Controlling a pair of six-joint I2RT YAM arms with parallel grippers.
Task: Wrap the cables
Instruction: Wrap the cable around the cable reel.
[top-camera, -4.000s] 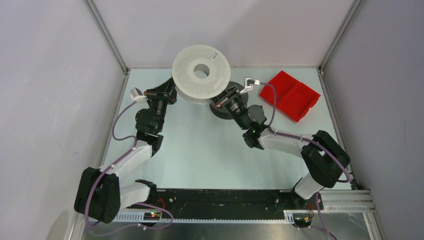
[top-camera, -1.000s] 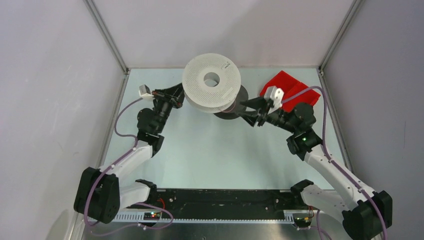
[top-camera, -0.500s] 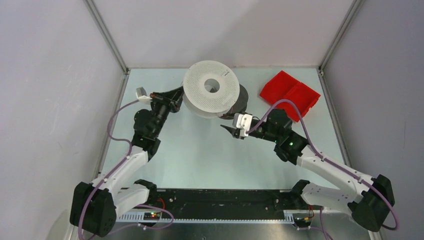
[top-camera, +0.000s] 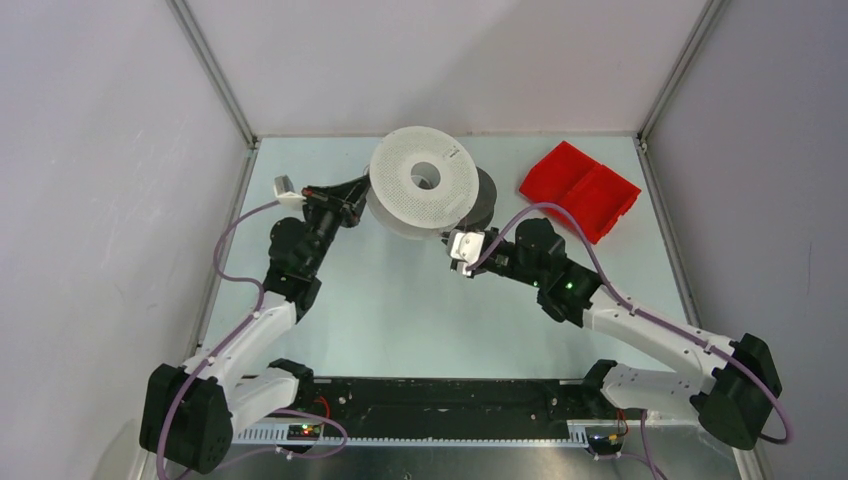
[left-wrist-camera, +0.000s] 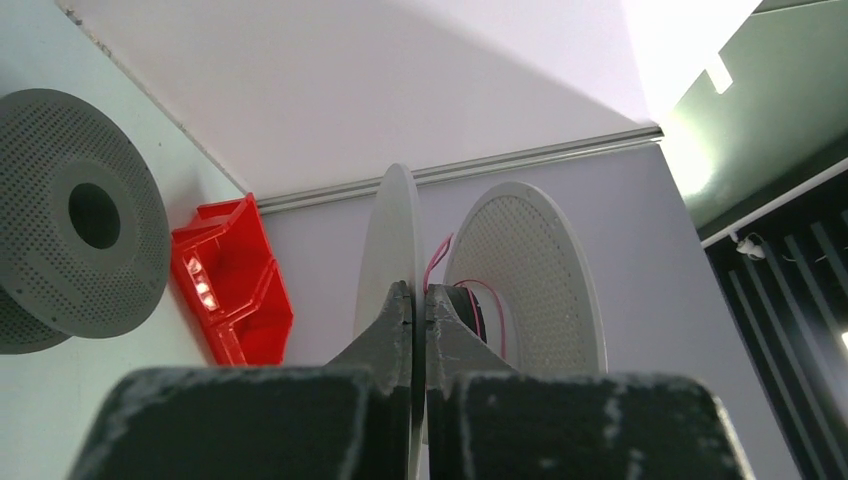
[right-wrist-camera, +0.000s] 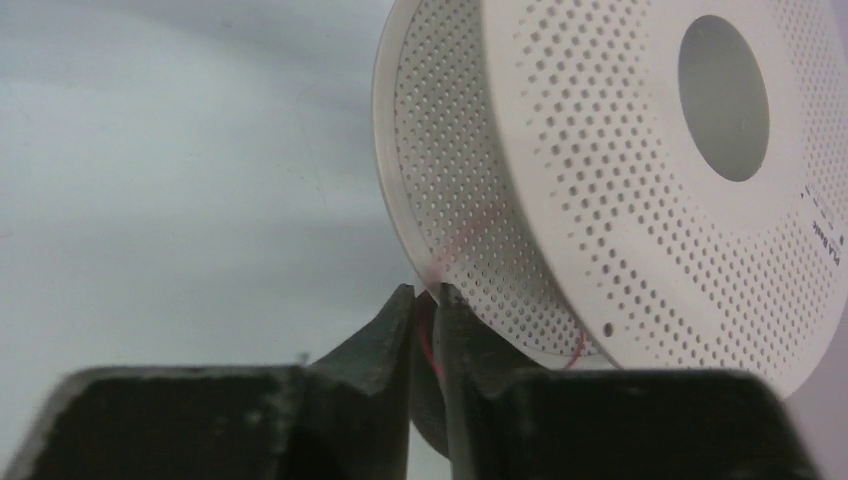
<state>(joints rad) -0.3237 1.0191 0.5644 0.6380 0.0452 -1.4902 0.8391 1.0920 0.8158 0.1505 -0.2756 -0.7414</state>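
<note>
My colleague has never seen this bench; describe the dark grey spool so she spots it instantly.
Find the red bin at the far right of the table. Just left of it the dark grey spool lies flat, half hidden behind the white spool. It is the darker spool.

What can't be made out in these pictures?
Right wrist view: whether the right gripper pinches the thin reddish strand; the gap is too narrow to tell.
Top view: that strand is too fine to see; the white perforated plastic spool covers most of the dark grey spool.
Left wrist view: the left gripper, shut on the white flange, hides how much is wound.
</note>
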